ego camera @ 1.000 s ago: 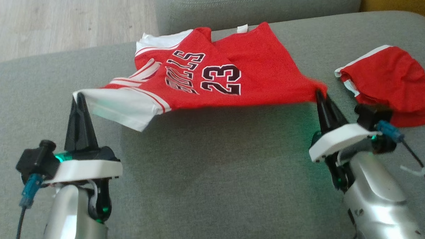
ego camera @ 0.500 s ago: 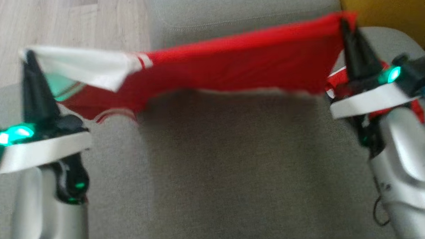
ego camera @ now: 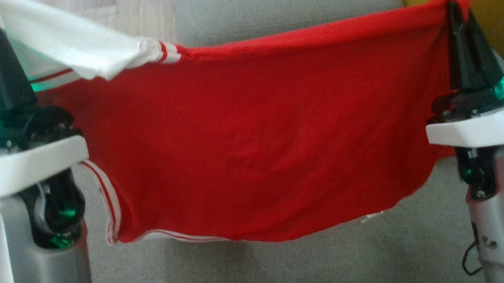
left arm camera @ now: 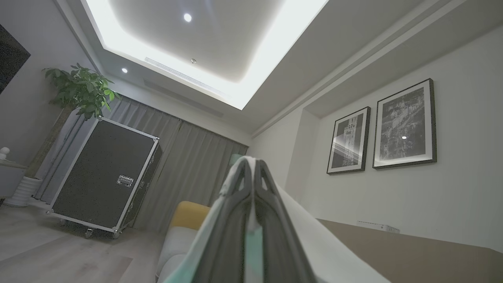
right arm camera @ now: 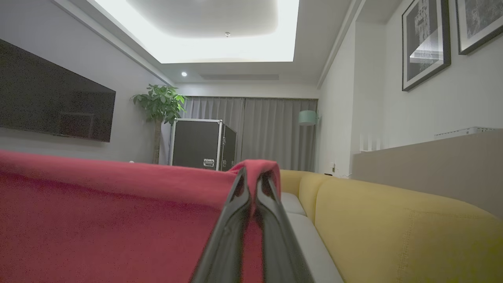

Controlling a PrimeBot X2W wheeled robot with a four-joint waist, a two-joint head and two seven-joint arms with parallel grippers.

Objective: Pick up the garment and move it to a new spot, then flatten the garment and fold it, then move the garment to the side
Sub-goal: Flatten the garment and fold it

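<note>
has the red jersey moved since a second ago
Yes. The jersey has gone up: it lay partly on the grey cushion, and now hangs above it, stretched between the left gripper and right gripper.

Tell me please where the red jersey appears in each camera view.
Head view: the jersey hangs stretched across the middle.
Left wrist view: its white sleeve at the bottom, pinched by the left gripper.
Right wrist view: lower left, pinched by the right gripper.
Shared landmark: the yellow sofa.
</note>
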